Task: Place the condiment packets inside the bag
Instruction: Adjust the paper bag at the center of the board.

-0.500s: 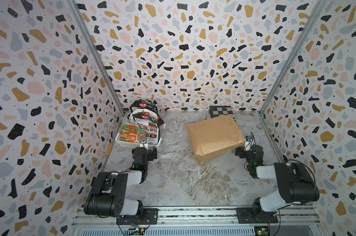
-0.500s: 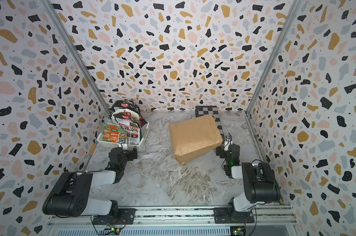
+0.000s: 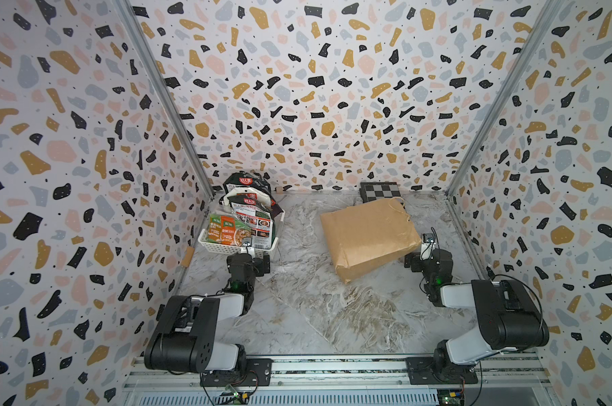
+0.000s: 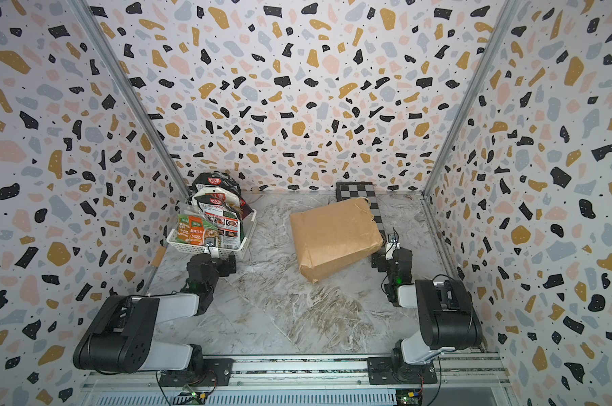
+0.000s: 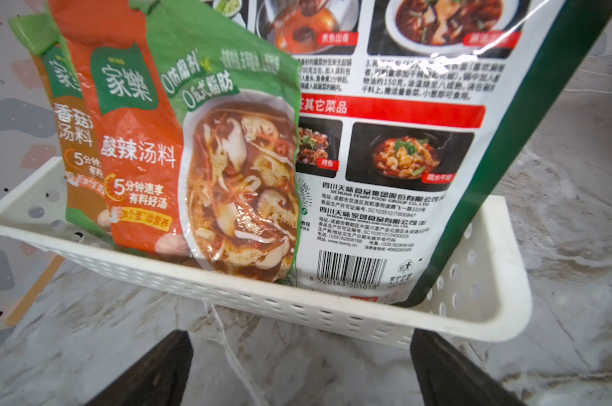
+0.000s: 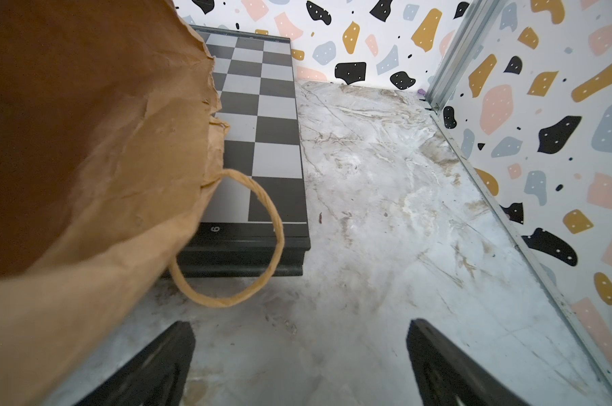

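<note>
Left wrist view is filled by the packets — all standing in the white basket, none out yet. Set against a moment ago, nothing has visibly shifted: arms, basket and bag sit as they did, so I'd judge the task hasn't really started. The left fingers are spread wide and empty, just short of the basket's near wall. The front green-and-orange packet looks like the handiest first pick.

The bag lies flat on the table, well apart from the basket. Its mouth and cord handle are at the end farthest from the basket, resting on a chessboard. The right fingers, also wide and empty, wait beyond the bag from the basket, near that handle — the mouth will likely need lifting open.

The small packets read 家樂, with 酸辣汤料 on the front one and 香菇汤料 behind, plus 5分钟速享. The back of the big packet reads SICHUAN TEWAY FOOD GROUP CO., LTD and www.teway.cn, with barcode 6 920143 501018.
</note>
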